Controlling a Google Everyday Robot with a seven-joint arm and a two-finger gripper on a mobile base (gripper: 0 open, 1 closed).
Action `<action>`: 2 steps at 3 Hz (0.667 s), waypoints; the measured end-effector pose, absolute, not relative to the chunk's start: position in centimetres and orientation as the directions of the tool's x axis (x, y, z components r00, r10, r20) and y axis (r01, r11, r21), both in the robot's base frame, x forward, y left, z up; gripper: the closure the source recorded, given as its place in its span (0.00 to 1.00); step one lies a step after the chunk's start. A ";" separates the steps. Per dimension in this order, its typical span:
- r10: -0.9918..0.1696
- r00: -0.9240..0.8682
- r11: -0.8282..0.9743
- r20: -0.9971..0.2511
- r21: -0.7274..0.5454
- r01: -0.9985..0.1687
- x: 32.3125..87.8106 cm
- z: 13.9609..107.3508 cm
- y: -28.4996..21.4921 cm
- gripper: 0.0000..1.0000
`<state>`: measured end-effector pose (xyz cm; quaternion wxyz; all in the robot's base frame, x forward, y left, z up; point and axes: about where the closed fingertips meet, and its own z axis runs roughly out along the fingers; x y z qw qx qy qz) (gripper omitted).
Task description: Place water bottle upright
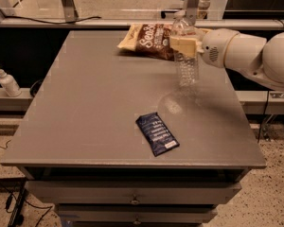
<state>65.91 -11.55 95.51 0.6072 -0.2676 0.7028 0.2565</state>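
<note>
Water bottle (pixel 188 72) is upright in my view, over the far right part of the worktop (pixel 85 108). The end effector (pixel 184 44) reaches in from the right and is clamped around the bottle's upper body, just below the cap. I cannot tell whether the base touches the surface or hangs just above it. A brown snack bag (pixel 149 41) lies just behind it to the left. A dark blue packet (pixel 157 134) lies flat near the front edge, well apart. A white pump bottle (pixel 8 82) stands on a ledge off the worktop's left side.
</note>
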 end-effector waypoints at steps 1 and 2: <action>-0.031 -0.076 0.673 -0.997 0.036 -0.738 65.2 95.2 -12.6 1.00; -0.003 -0.040 0.619 -0.999 0.030 -0.785 64.4 95.3 -13.6 1.00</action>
